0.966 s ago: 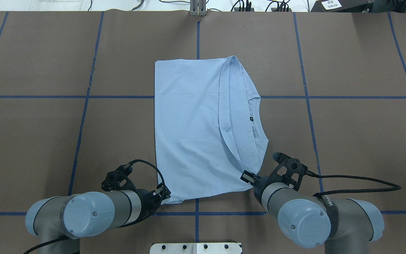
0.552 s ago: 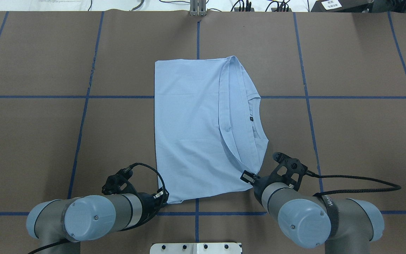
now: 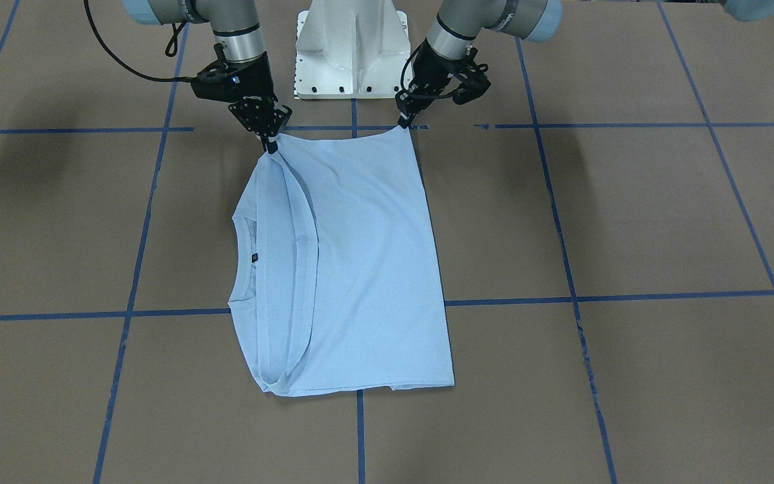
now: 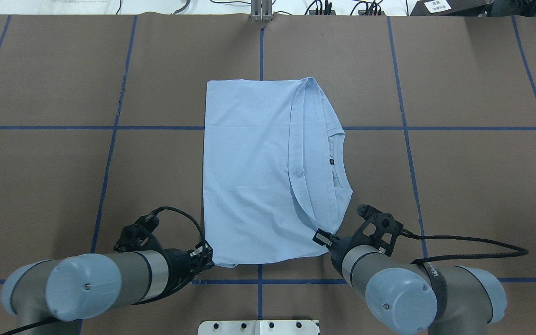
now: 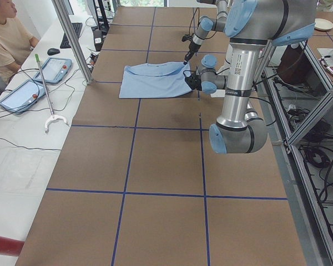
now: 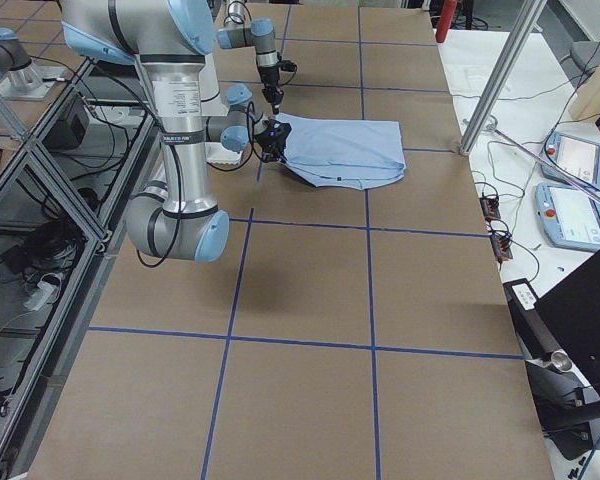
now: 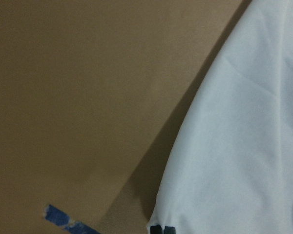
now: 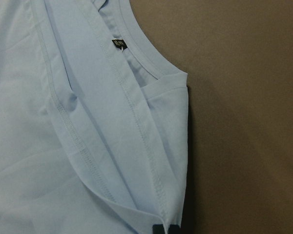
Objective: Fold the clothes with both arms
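Observation:
The light blue T-shirt (image 4: 249,177) lies folded on the brown table, sleeves tucked in, collar (image 4: 340,160) on the right with its dark neck label (image 8: 119,44). The chest print is hidden. My left gripper (image 4: 208,257) is shut on the shirt's near left corner; the left wrist view shows cloth pinched at the fingertips (image 7: 156,229). My right gripper (image 4: 322,237) is shut on the near right corner at the shoulder fold (image 8: 161,195). In the front-facing view the left gripper (image 3: 403,122) and right gripper (image 3: 270,145) hold the near edge slightly raised.
The white pedestal base (image 3: 350,47) stands just behind the grippers. Blue tape lines (image 4: 110,128) grid the table. A black cable (image 4: 472,242) trails from the right wrist. In the exterior left view an operator (image 5: 5,33) sits beside tablets (image 5: 53,69) past the table's left side.
Both grippers have risen a little, holding the near corners. The shirt's near edge has followed; the left arm has moved most.

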Controlling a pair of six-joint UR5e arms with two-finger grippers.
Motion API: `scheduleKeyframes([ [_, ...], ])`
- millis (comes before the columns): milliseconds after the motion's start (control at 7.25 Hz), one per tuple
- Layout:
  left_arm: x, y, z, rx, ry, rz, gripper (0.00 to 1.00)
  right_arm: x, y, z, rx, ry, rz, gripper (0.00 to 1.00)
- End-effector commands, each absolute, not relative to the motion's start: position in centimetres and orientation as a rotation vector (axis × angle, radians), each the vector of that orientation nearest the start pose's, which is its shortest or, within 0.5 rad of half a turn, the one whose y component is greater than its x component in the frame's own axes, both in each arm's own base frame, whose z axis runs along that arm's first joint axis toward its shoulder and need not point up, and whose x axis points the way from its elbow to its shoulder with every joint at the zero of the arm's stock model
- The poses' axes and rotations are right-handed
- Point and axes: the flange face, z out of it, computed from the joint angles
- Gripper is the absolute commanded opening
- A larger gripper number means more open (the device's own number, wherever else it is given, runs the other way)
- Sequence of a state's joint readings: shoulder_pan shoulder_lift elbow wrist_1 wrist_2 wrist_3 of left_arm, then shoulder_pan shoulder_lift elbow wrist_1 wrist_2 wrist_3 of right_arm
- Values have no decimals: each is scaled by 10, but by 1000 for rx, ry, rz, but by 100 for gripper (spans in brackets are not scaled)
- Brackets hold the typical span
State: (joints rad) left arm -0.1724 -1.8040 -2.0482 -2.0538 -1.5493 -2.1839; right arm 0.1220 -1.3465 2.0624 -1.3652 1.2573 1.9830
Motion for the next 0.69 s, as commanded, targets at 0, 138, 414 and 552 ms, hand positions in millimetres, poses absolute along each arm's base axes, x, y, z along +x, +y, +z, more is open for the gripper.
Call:
scheduleKeyframes([
  [0,441,-208,240,-321,1261,-742,0,-488,-197,267,75,-1047,673,0],
  [138,424,-201,218,-356,1311,-744,0,-468,-188,259,35,-1076,701,0],
  [414,409,-210,200,-342,1362,-743,0,-437,-197,236,38,-1141,738,0],
  [552,391,-256,196,-238,1390,-787,0,-433,-223,221,63,-1173,785,0],
])
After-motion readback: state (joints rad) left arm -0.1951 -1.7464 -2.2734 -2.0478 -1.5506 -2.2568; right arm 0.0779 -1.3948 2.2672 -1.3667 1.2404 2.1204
